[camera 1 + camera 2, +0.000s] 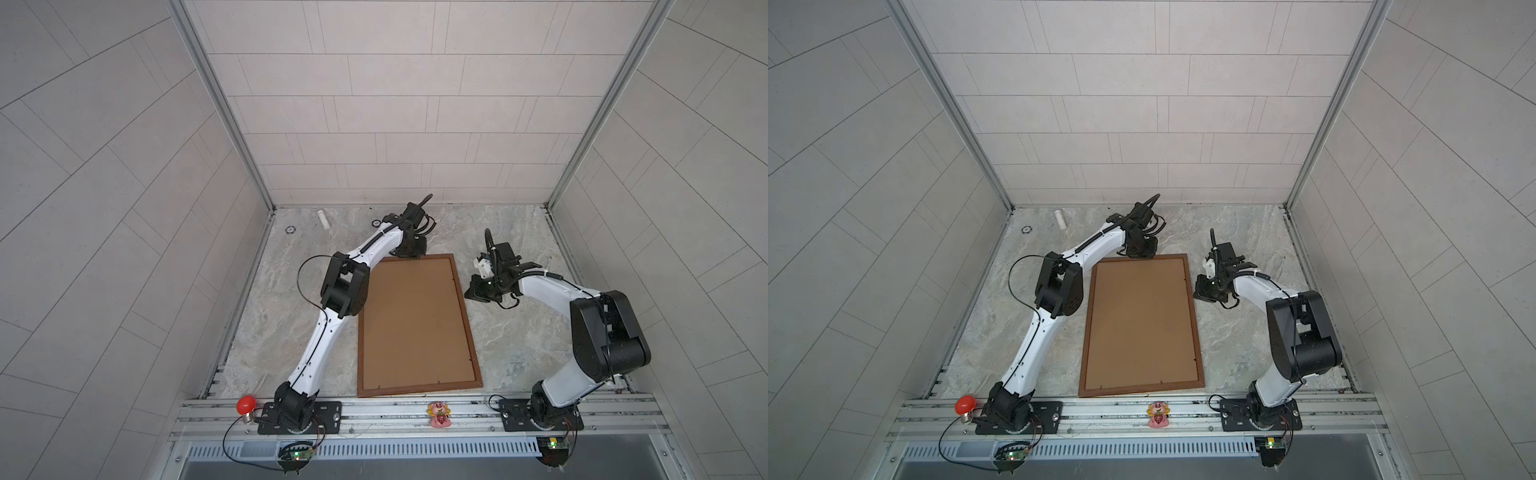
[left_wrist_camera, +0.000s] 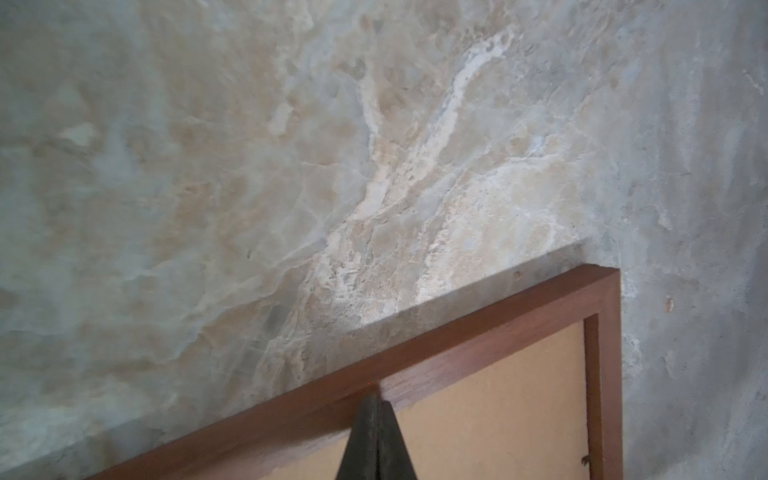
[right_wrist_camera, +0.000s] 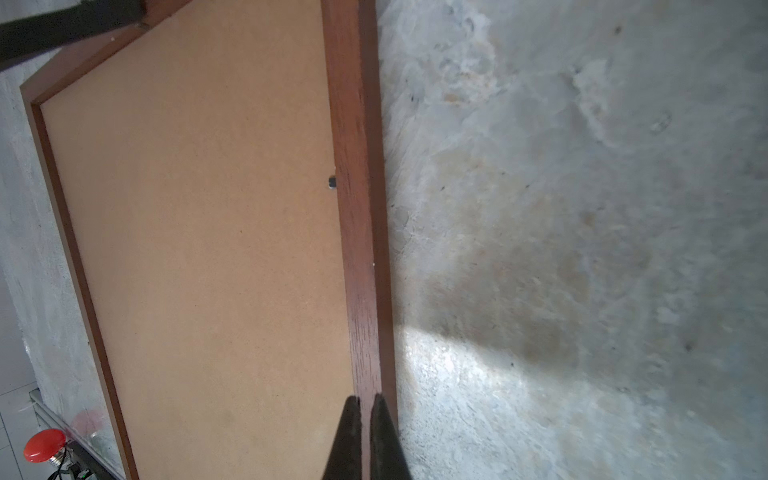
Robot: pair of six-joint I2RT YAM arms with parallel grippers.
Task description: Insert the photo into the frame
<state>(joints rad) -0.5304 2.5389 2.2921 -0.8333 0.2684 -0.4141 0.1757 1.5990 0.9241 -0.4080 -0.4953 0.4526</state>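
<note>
1. Left pincer (image 1: 408, 251), jaws together, is at the upper short rail of the frame (image 1: 419, 387) in both top views. Right pincer (image 1: 478, 291), equally narrow, sits just right of the upper right corner. The frame lies mid-worktop (image 1: 519, 332), its long axis running up-down.
2. Left wrist: the closed tips reach the rail, and a brown board (image 2: 478, 415) fills the frame.
3. Right wrist: nearly closed tips over the long rail, seemingly empty. Photo unseen anywhere.

A brown board (image 1: 415, 324) lies flat on the gray tabletop (image 1: 519, 332). A white tube (image 1: 323, 219) and a small black ring (image 1: 290, 229) lie near the far left corner. A red bulb (image 1: 245, 403) and a pink toy (image 1: 439, 414) sit on the front rail (image 1: 386, 409).
</note>
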